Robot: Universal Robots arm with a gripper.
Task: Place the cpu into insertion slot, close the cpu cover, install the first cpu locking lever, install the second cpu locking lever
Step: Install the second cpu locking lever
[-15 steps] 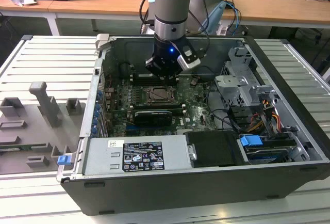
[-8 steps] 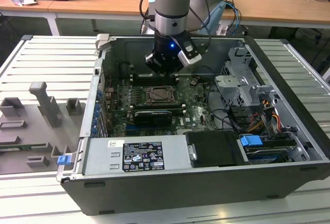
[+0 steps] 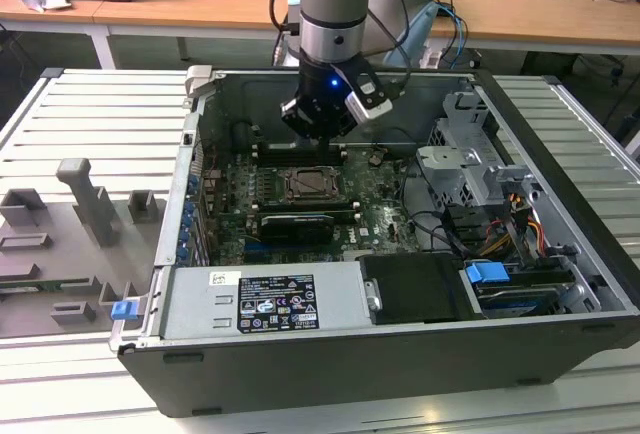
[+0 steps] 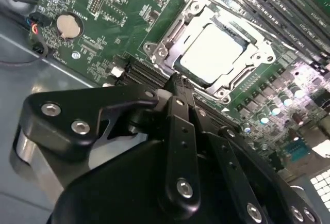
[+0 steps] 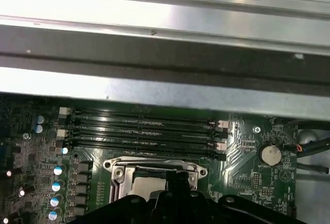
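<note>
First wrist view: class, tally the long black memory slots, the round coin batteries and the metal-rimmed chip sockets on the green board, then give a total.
Memory slots: 4
Coin battery: 1
Chip socket: 1
Total: 6

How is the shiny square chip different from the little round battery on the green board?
The cpu is square and pale silvery; the coin battery is round and smaller. The cpu lies inside a metal frame, the cpu cover; the battery sits in a dark ring by the board's edge. Both lie flat on the green motherboard.
</note>
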